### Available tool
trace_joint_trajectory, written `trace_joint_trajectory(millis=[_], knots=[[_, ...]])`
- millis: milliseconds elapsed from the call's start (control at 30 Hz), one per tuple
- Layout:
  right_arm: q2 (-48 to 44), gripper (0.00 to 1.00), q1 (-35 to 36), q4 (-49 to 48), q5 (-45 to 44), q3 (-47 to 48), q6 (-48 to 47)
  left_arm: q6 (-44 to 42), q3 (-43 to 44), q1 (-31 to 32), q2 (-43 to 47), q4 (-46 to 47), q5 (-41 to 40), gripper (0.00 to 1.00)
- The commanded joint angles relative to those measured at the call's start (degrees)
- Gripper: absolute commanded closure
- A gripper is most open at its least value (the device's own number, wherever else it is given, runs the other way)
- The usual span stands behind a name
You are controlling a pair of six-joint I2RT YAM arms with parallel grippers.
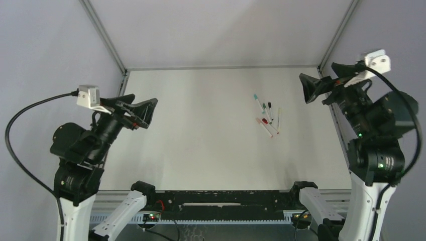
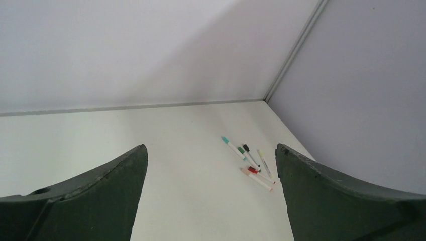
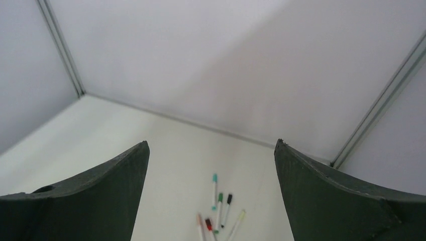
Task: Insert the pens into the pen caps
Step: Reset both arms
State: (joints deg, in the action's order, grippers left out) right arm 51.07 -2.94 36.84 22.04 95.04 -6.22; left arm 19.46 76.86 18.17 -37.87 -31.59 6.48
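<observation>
Several thin white pens [image 1: 268, 118] lie in a loose cluster on the white table, right of centre. Each has a coloured pen cap on one end, among them teal [image 1: 255, 96], black [image 1: 269, 105] and red [image 1: 264, 121]. I see no loose pen caps. My left gripper [image 1: 145, 108] hangs open above the table's left side, far from the pens [image 2: 249, 160], which show between its fingers. At the right edge my right gripper [image 1: 305, 89] is raised and open, with nothing in it. Below it, the pens [image 3: 219, 203] lie near the bottom of the right wrist view.
Grey walls close the table in on three sides. Metal frame posts rise at the back left corner [image 1: 103, 35] and back right corner [image 1: 337, 30]. Both arm bases and a black rail [image 1: 221, 198] stand along the near edge.
</observation>
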Motion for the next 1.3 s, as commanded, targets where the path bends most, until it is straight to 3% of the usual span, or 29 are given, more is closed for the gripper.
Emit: trace_joint_trajectory(millis=[0, 633, 1267], knots=[[-0.4, 0.0, -0.4, 1.4, -3.9, 5.4, 10.1, -4.1, 4.9, -0.5, 1.6, -8.2, -0.2, 0.0], [0.7, 0.0, -1.0, 4.0, 1.5, 15.3, 16.1, -5.2, 12.0, -0.5, 4.4, -14.2, 2.5, 0.0], [-0.5, 0.0, -3.5, 5.8, 6.5, 18.0, 17.9, -5.0, 10.3, -0.5, 8.3, -14.9, 3.5, 0.0]])
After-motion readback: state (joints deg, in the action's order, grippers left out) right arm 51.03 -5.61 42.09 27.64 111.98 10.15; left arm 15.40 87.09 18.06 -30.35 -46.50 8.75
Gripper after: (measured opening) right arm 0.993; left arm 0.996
